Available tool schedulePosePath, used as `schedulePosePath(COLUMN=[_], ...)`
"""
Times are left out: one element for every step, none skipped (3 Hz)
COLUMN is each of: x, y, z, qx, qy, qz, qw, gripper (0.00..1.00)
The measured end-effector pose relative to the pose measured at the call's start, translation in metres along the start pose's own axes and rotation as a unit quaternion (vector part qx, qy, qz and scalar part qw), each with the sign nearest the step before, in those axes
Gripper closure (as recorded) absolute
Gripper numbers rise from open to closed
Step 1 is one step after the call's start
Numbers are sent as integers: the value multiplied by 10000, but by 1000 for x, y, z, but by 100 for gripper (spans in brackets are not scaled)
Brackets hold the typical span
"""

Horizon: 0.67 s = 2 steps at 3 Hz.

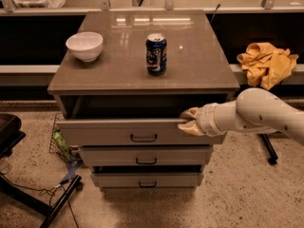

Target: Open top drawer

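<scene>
**Q:** Item one, the gripper?

**A:** Gripper (188,121), tan, two fingers (191,112), on a white arm (259,114) that enters from the right. It is at the right end of the top drawer's front. The fingers are closed over the upper rim of the front, one behind the rim and one against the near face.

**Q:** The top drawer itself?

**A:** Top drawer (104,133), grey-taupe, flat front, small black bar handle (143,137) at centre. It stands partly out of the cabinet toward the near side. A dark interior shows between the front and the cabinet top (199,68).

**Q:** Below it?

**A:** Middle drawer (109,156) and bottom drawer (114,179), both narrower, with like handles. Each sits further back than the top drawer's front.

**Q:** On the cabinet top?

**A:** Blue drink can (156,54), upright, near the centre. White bowl (84,46), upright, on the left and well apart from the can.

**Q:** Surroundings?

**A:** Yellow cloth (266,63), crumpled, on the ledge to the right. Wire basket (58,144) with something green in it, on the floor left of the cabinet. Black chair (8,132), partly in view, at the far left edge.
</scene>
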<state>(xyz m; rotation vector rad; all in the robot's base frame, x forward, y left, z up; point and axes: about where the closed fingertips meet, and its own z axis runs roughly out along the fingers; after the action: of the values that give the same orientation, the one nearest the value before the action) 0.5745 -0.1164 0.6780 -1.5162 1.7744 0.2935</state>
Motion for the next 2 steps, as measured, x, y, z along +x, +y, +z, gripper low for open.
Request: schedulePosePath(x=[0, -1], y=[0, 17], z=[0, -9], qx=[-1, -63], qy=[0, -7], qz=[0, 31], qw=[10000, 10000], gripper=[100, 100])
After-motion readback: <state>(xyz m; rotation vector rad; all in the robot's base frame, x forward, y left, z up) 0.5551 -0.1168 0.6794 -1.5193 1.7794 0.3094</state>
